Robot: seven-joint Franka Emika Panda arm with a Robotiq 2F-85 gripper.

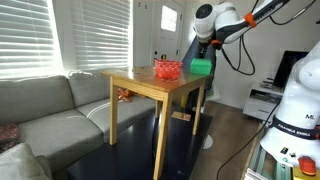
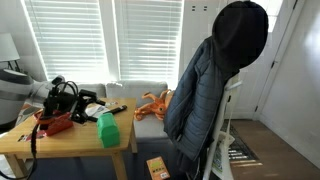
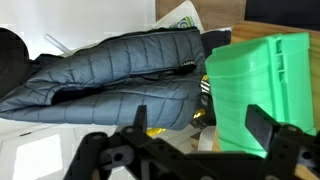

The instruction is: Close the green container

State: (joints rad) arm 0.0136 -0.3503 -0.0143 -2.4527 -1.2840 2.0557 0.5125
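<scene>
The green container [image 1: 202,66] is a bright green plastic box at the far end of the wooden table [image 1: 140,84], next to the red bowl [image 1: 167,69]. It also shows in an exterior view [image 2: 107,130] near the table's edge and fills the right of the wrist view [image 3: 250,90]. I cannot tell how its lid sits. My gripper [image 3: 200,125] is open, with its fingers wide apart. One finger lies in front of the green box, the other is off to its side. In both exterior views the gripper [image 1: 198,50] [image 2: 88,100] hovers close by the container.
A dark quilted jacket [image 2: 205,85] hangs on a white coat stand beside the table and fills the wrist view's background [image 3: 110,65]. The red bowl [image 2: 55,122] sits on the table. A grey sofa [image 1: 50,110] stands beside the table. A cardboard box [image 2: 157,168] lies on the floor.
</scene>
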